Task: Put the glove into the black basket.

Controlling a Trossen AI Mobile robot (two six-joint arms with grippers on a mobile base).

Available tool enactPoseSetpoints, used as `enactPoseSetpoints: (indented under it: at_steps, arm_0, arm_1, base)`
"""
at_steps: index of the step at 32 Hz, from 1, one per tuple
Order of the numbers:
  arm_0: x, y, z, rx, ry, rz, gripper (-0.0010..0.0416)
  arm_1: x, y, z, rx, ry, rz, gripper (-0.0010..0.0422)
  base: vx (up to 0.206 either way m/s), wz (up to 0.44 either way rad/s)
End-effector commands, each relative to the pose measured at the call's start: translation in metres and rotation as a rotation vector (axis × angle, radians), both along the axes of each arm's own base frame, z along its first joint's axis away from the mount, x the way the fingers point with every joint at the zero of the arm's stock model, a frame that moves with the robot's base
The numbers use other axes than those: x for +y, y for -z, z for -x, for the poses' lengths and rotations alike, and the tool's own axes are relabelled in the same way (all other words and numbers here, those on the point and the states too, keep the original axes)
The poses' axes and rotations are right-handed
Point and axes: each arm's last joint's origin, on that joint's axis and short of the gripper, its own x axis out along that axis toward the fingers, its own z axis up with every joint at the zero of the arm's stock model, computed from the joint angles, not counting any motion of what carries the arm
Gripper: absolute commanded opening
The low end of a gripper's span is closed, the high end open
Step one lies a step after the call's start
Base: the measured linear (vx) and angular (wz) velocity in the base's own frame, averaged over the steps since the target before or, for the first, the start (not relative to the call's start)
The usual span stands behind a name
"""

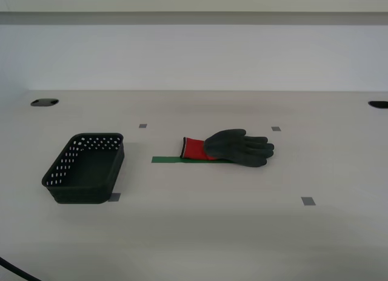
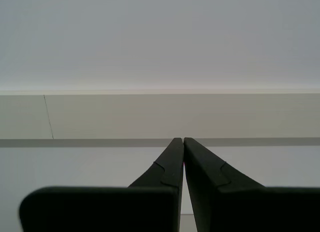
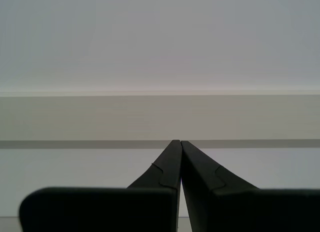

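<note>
The dark grey glove [image 1: 239,147] with its red cuff [image 1: 194,149] lies flat near the table's middle, fingers toward the exterior view's right, over a strip of green tape [image 1: 167,160]. The black basket [image 1: 86,167] with holed sides stands empty at the exterior view's left. Neither arm shows in the exterior view. My first gripper [image 3: 179,142] is shut with nothing between its jaws and faces the pale wall. My second gripper [image 2: 183,139] is shut the same way, also facing the wall. Neither wrist view shows the glove or the basket.
Small grey tape squares [image 1: 308,201] mark the white table [image 1: 200,232]. Dark cable holes [image 1: 44,102] sit at the back corners. A wall stands behind the table. A black cable [image 1: 15,271] crosses the near corner at the exterior view's left.
</note>
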Motion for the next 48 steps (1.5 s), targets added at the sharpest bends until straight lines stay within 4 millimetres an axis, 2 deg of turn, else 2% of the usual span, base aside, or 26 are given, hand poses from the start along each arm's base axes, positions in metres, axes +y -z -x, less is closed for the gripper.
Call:
enactPoseSetpoints:
  at_steps: [1, 25, 30, 48]
  arm_0:
    - [0.0001, -0.0007, -0.0001, -0.003, -0.001, 0.000, 0.0001]
    - [0.0002, -0.0007, -0.0001, -0.003, -0.001, 0.000, 0.0001]
    - [0.0002, -0.0007, -0.0001, -0.003, -0.001, 0.000, 0.0001]
    - [0.0002, -0.0007, -0.0001, -0.003, -0.001, 0.000, 0.0001]
  arm_1:
    - [-0.0001, -0.0005, 0.0001, -0.004, 0.002, 0.001, 0.0000]
    - [-0.0001, -0.0005, 0.0001, -0.004, 0.002, 0.001, 0.0000]
    - [0.0000, -0.0023, -0.0002, -0.010, -0.005, -0.074, 0.0000]
    - [-0.0001, -0.0018, -0.0001, -0.009, -0.003, -0.069, 0.0000]
  base:
    - [0.000, 0.000]
    - [0.000, 0.000]
    - [0.000, 0.000]
    - [0.000, 0.000]
